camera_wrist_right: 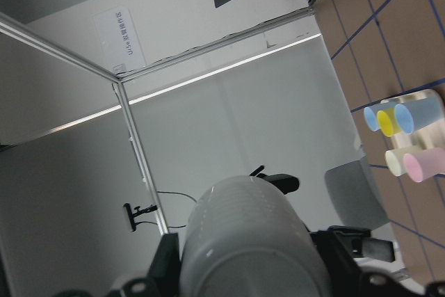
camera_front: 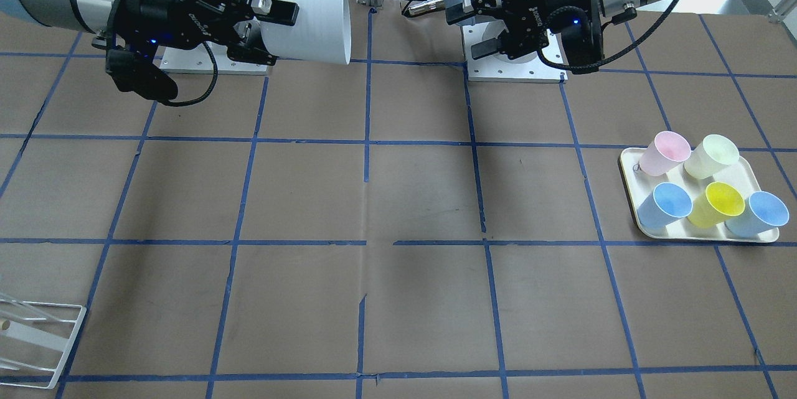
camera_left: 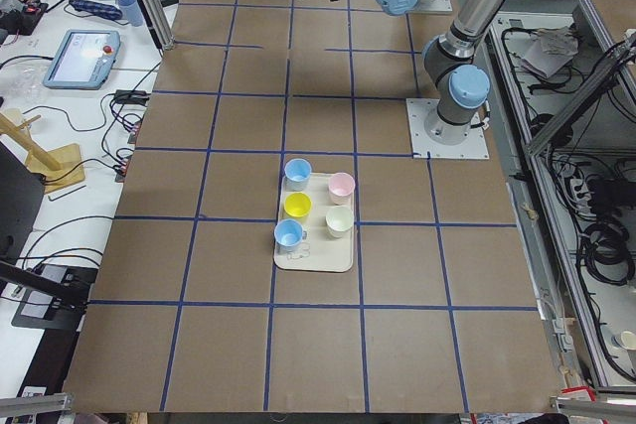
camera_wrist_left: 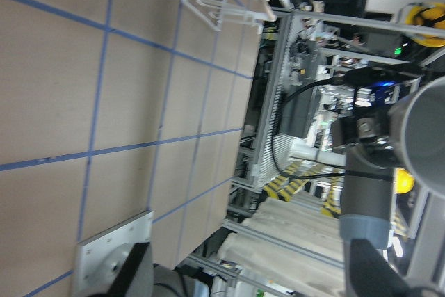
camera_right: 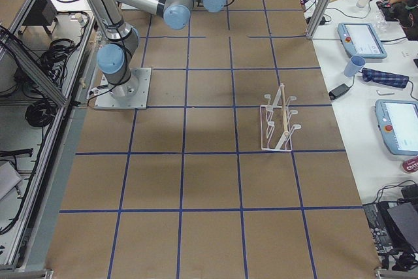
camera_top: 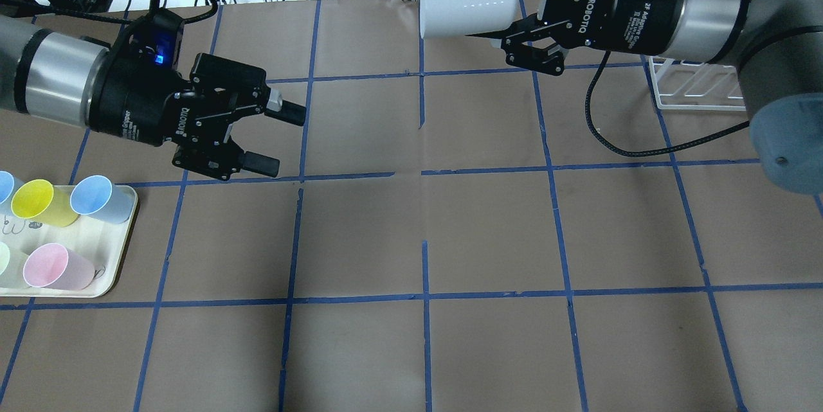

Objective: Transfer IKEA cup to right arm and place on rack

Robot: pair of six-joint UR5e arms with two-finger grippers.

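Handover looks done: right gripper pinches IKEA cup aloft midway btwn table's ends, left gripper spread & empty; placing on rack, far-right corner, remains.

Tray on brown blue-taped tabletop, well apart from left pincer, lower and leftward of it. Holds pink cup, green cup, yellow cup, two blue cups, all upright, close-set.

Rack cropped at frame's left edge
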